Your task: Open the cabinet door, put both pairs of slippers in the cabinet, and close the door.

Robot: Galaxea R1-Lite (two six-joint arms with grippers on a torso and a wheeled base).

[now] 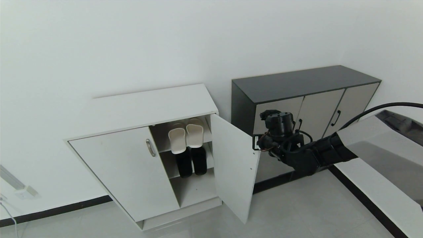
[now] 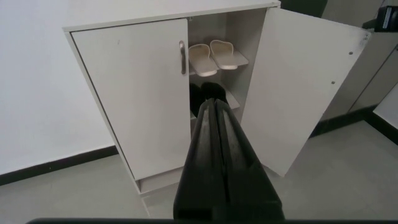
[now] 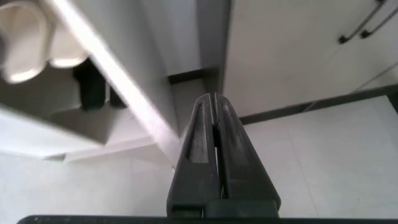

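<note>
The white cabinet (image 1: pixel 145 105) stands against the wall with its right door (image 1: pixel 234 165) swung open and its left door (image 1: pixel 122 172) closed. A cream pair of slippers (image 1: pixel 186 135) lies on the upper shelf, a black pair (image 1: pixel 191 162) on the shelf below. My right gripper (image 1: pixel 255 142) is shut and empty, right at the open door's outer edge. In the right wrist view the right gripper (image 3: pixel 215 98) sits beside the door's edge (image 3: pixel 112 81). My left gripper (image 2: pixel 212 102) is shut and empty, held in front of the cabinet opening, partly covering the black slippers (image 2: pixel 198 94).
A dark cabinet (image 1: pixel 297 86) with grey doors stands right of the white one, just behind my right arm. A white surface with a black edge (image 1: pixel 380 185) runs along the right side. A wall socket (image 1: pixel 26 191) sits low at the left. Grey floor lies before both cabinets.
</note>
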